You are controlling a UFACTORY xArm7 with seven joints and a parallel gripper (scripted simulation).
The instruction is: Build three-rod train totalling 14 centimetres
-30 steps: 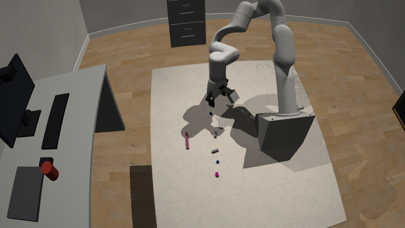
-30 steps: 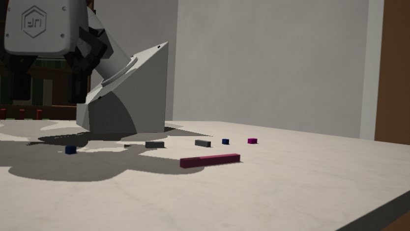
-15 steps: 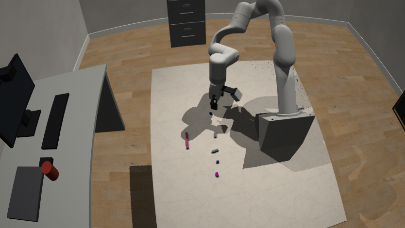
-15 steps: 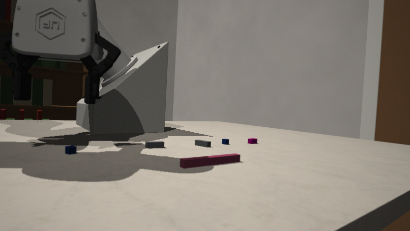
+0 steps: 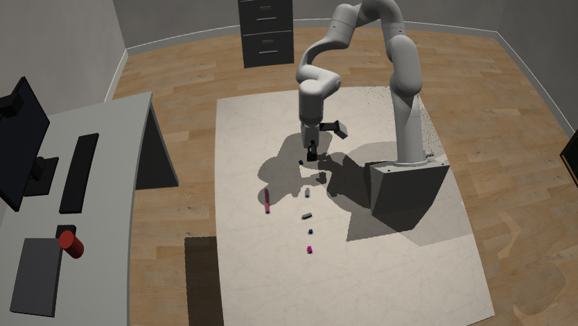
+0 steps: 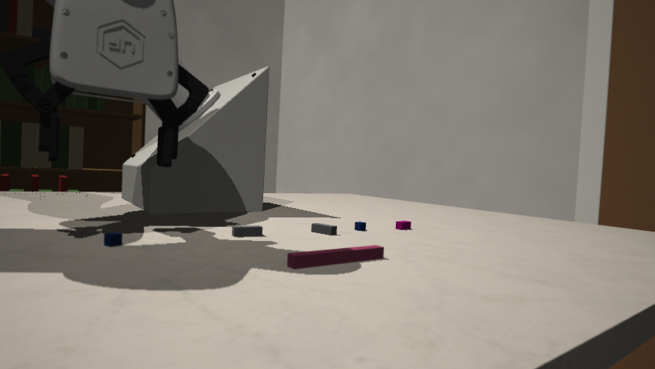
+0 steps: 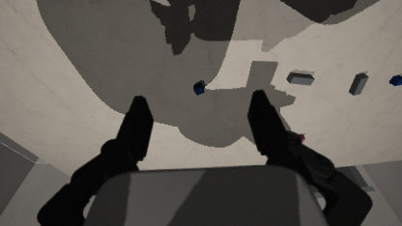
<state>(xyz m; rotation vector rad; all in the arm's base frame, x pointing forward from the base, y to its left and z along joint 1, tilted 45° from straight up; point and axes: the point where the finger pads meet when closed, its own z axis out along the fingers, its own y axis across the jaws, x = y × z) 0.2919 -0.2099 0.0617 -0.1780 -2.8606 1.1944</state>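
Note:
My gripper [image 5: 311, 155] [image 6: 106, 155] [image 7: 199, 105] is open and empty. It hangs above a blue rod [image 5: 301, 161] [image 6: 112, 239] [image 7: 198, 88], which lies in shadow on the table just ahead of the fingertips. A grey rod [image 5: 307, 192] [image 6: 246, 231] [image 7: 300, 77] lies further on. Beyond it come a second grey rod [image 5: 306, 216] [image 6: 323, 228] [image 7: 358, 83], a second blue rod [image 5: 310, 231] [image 6: 360, 225] [image 7: 395, 80] and a magenta rod [image 5: 310, 249] [image 6: 403, 224]. A long pink rod [image 5: 267, 200] [image 6: 335, 255] lies apart from the others, to the side. All rods lie flat and separate.
The robot's base [image 5: 404, 190] [image 6: 206, 173] stands on the pale table [image 5: 364, 283] [image 6: 412, 297] close beside the rods. The table's edge [image 6: 605, 339] runs at the front right in the exterior view. A desk [image 5: 109, 170] with a monitor stands off the table.

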